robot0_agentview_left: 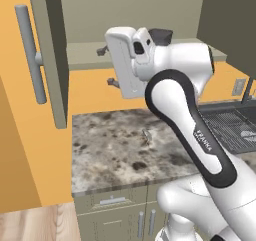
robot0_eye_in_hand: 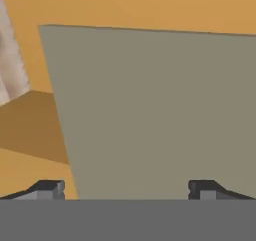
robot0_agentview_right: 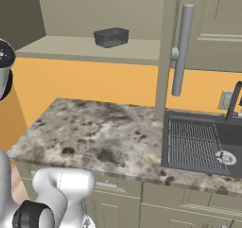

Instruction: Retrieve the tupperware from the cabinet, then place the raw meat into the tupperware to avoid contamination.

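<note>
The cabinet [robot0_agentview_right: 165, 52] stands open, and the tupperware [robot0_agentview_right: 111, 37] sits on its shelf [robot0_agentview_right: 71, 46], well above the marbled worktop [robot0_agentview_right: 118, 137]. The claw [robot0_eye_in_hand: 125, 189] is released, fingers spread wide and empty, facing a flat olive panel. Retrieval is the step in hand; next the claw likely must turn to the shelf and straddle the tub.

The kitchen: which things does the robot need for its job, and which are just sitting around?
Needed:
tub
cabinet, doors open
tool, open

Just there:
sink
counter
small thing on the counter, too small to tell
</note>
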Available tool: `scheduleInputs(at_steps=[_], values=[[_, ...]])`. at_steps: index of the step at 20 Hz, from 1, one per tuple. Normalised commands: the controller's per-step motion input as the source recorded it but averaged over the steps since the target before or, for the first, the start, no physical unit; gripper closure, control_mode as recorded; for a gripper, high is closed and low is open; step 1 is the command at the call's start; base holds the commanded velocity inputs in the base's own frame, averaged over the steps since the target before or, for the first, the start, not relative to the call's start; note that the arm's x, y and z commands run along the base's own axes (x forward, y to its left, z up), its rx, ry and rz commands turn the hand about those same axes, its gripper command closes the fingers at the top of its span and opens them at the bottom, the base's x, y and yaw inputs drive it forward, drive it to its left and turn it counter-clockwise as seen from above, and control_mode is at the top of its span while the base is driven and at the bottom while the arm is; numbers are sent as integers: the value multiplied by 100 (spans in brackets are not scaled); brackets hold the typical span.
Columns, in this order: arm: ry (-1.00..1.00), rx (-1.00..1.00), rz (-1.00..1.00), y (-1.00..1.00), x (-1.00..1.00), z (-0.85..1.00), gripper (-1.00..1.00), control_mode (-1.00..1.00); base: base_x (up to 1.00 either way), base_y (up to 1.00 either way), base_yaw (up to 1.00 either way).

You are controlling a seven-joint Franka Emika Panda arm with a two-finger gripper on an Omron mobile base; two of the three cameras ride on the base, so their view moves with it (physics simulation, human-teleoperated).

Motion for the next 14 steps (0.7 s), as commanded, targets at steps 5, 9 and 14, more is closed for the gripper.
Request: scheduleInputs(at_steps=[5,9,14], values=[[13,-4,-23,-56,0,6,-100,-100,0,0,0],[16,0,-24,-60,0,8,-100,-100,0,0,0],[16,0,-24,-58,0,4,-100,-100,0,0,0]])
